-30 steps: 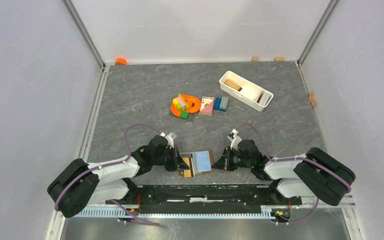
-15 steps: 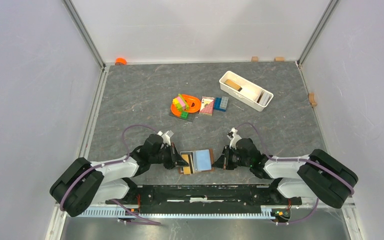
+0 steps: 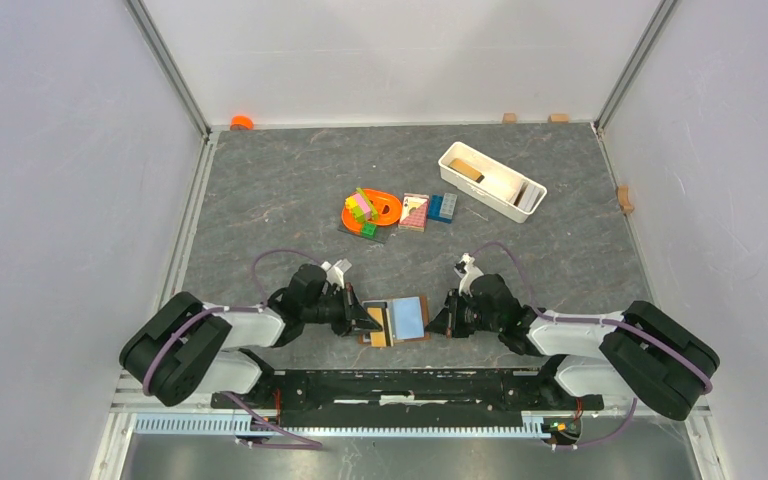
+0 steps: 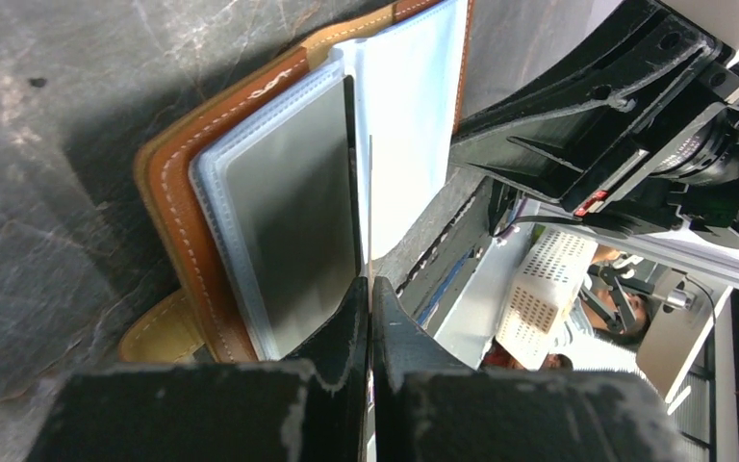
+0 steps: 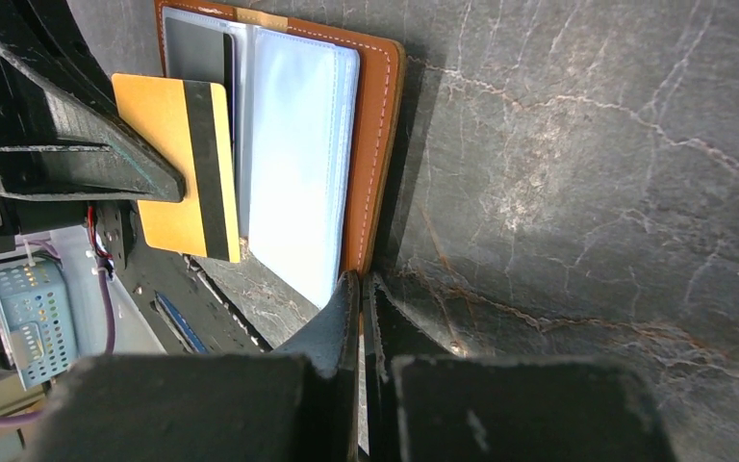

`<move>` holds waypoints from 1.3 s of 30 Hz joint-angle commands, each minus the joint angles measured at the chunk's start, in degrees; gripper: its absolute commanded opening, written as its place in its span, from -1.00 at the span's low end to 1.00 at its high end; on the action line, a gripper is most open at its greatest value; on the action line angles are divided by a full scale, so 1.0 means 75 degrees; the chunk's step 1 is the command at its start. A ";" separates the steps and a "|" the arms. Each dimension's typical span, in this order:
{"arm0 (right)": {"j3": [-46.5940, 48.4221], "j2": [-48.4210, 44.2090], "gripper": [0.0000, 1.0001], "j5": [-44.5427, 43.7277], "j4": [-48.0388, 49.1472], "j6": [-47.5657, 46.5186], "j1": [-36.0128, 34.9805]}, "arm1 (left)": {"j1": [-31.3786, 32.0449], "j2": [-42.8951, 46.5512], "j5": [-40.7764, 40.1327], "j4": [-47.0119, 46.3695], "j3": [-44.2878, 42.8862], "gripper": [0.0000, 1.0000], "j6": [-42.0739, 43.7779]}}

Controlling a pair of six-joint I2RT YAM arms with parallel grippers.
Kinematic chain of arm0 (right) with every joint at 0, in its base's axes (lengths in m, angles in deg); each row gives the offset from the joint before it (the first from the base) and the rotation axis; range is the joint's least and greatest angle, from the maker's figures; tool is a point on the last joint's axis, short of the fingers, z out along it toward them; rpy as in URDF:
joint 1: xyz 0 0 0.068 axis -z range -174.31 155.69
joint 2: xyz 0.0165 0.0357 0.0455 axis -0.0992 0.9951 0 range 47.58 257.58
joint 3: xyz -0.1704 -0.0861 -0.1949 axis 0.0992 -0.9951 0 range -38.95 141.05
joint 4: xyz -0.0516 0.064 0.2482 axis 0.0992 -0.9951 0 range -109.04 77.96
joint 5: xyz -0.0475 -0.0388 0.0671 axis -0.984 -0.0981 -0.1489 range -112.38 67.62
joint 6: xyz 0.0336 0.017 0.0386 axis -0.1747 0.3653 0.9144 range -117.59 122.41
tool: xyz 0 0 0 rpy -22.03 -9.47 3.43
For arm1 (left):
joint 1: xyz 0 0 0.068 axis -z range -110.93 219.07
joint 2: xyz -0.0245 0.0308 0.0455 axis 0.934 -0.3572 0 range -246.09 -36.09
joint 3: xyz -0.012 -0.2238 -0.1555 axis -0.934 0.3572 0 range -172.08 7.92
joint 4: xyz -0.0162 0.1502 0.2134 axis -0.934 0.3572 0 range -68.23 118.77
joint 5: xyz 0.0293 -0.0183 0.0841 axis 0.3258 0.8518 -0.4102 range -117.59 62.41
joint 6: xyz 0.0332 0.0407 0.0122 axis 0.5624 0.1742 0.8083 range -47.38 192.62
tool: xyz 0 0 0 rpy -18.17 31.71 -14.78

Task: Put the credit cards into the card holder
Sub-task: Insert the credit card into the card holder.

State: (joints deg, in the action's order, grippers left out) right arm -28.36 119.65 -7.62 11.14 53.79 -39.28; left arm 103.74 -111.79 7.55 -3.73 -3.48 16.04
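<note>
Left pincer (image 4: pixel 369 289) pinching tan card (image 5: pixel 178 164) over open card holder (image 5: pixel 382 144), right pincer (image 5: pixel 360 289) closed

The card holder (image 3: pixel 405 322) is lying open on the table (image 3: pixel 260 200) between the left gripper (image 3: pixel 370 322) and the right gripper (image 3: pixel 436 324), a credit card (image 5: pixel 178 168) hanging over its left half.

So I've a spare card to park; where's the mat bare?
Bare: the mat's far-left stretch, between the left rail and the orange toy; also the right side, nearer than the white tray. Crowded: near edge, where the left gripper and right gripper flank the card holder.
</note>
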 commanded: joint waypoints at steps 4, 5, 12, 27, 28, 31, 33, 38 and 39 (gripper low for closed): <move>0.0063 0.0058 -1.00 -0.0618 -0.0870 -0.0358 -0.0004 | -0.0084 -0.0340 0.0346 -0.0889 -0.0173 -0.96 -0.0173; 0.0081 0.0047 -1.00 -0.0628 -0.0896 -0.0369 -0.0014 | -0.0101 -0.0396 0.0353 -0.0879 -0.0205 -0.96 -0.0117; 0.0099 0.0035 -1.00 -0.0678 -0.1005 -0.0416 -0.0016 | -0.0275 -0.0965 0.0662 -0.1044 -0.0398 -0.95 0.0205; 0.0135 0.0025 -1.00 -0.0769 -0.1137 -0.0428 -0.0046 | -0.0387 -0.2115 0.1141 -0.1805 -0.0695 -0.96 0.0290; 0.0134 0.0023 -1.00 -0.0770 -0.1155 -0.0428 -0.0051 | -0.0393 -0.2170 0.1139 -0.1851 -0.0695 -0.96 0.0290; 0.0146 0.0018 -1.00 -0.0780 -0.1168 -0.0431 -0.0054 | -0.0404 -0.2340 0.1151 -0.1984 -0.0724 -0.96 0.0290; 0.0169 0.0026 -1.00 -0.0789 -0.1189 -0.0440 -0.0062 | -0.0422 -0.2459 0.1166 -0.2050 -0.0758 -0.96 0.0312; 0.0170 0.0024 -1.00 -0.0809 -0.1222 -0.0452 -0.0074 | -0.0504 -0.2749 0.1227 -0.2145 -0.0868 -0.96 0.0422; 0.0171 0.0027 -1.00 -0.0818 -0.1225 -0.0452 -0.0083 | -0.0521 -0.2791 0.1219 -0.2152 -0.0882 -0.96 0.0461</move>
State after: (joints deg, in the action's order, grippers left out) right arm -26.98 119.24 -9.15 8.21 53.07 -39.65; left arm 100.58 -131.03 16.84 -17.93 -8.77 16.52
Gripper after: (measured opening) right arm 0.006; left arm 0.034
